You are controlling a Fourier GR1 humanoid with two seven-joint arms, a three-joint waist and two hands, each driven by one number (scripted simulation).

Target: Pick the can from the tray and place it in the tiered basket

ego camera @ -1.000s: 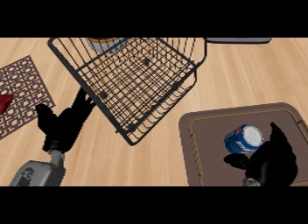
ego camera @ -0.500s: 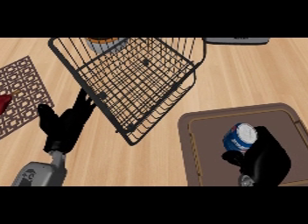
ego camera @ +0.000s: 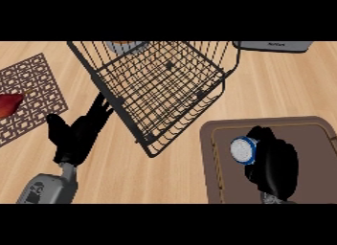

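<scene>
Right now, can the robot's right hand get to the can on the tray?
Yes, it looks so. The right hand is over the tray, its fingers already curling round the can, with nothing between them.

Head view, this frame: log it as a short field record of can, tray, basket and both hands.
can: blue, pale top showing, over the tray
tray: brown, lower right of counter
tiered basket: black wire, centre, nothing visible inside
right hand: curled round the can
left hand: open, fingers up, beside the basket, resting
stage: can grasped, not yet in basket
</scene>
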